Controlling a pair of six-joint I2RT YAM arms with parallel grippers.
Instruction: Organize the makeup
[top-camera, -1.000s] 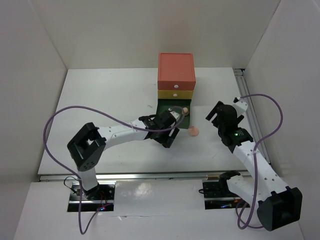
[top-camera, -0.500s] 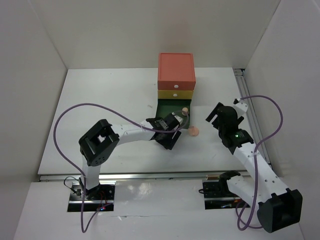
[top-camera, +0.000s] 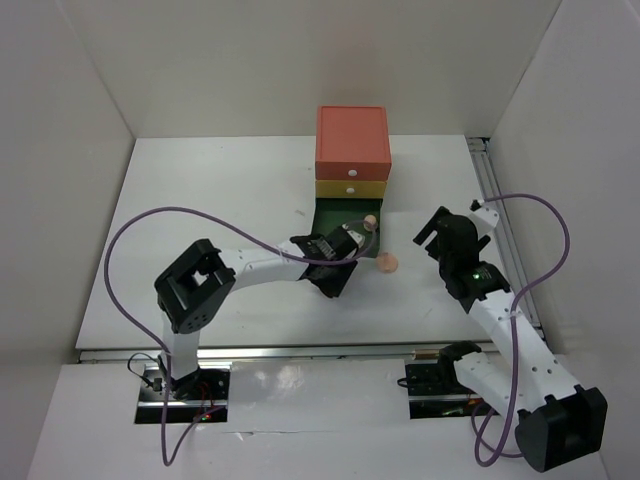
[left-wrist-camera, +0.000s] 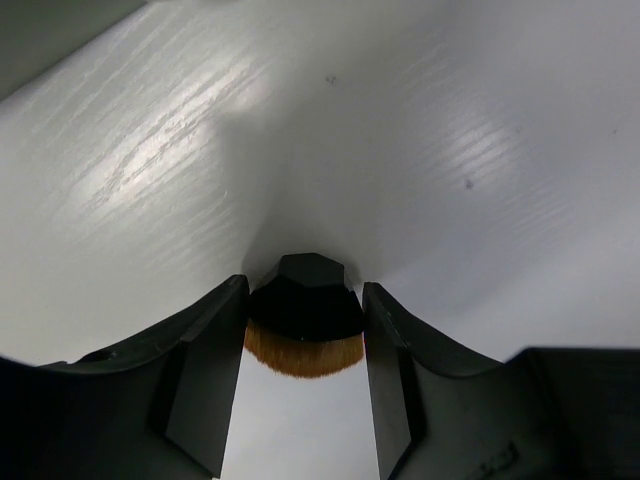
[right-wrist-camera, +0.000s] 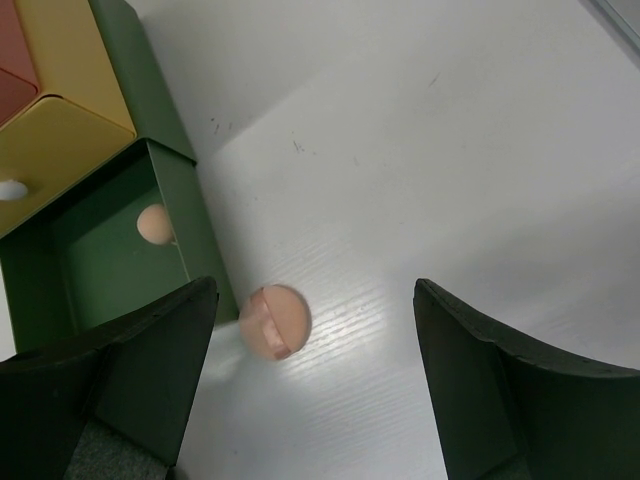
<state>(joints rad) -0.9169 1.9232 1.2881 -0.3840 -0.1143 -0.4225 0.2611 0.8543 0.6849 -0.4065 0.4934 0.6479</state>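
My left gripper (left-wrist-camera: 305, 300) is shut on a short makeup brush (left-wrist-camera: 305, 318) with a black faceted handle and brown bristles, held close over the white table. In the top view this gripper (top-camera: 332, 272) is just in front of the open green drawer (top-camera: 330, 216). One peach sponge (top-camera: 387, 262) lies on the table right of that drawer, and a second one (top-camera: 369, 221) lies inside it. My right gripper (right-wrist-camera: 315, 290) is open and empty above the loose sponge (right-wrist-camera: 275, 320), which sits towards its left finger. The other makeup is out of view.
The drawer box stands at the back middle, with a coral top (top-camera: 352, 140), a shut yellow drawer (top-camera: 350, 187) and the green drawer pulled out (right-wrist-camera: 120, 250). A metal rail (top-camera: 497, 215) runs along the table's right edge. White walls enclose the table.
My left arm has swung its elbow to the right, and the gripper with the brush has shifted slightly by the green drawer. My right gripper has barely moved.
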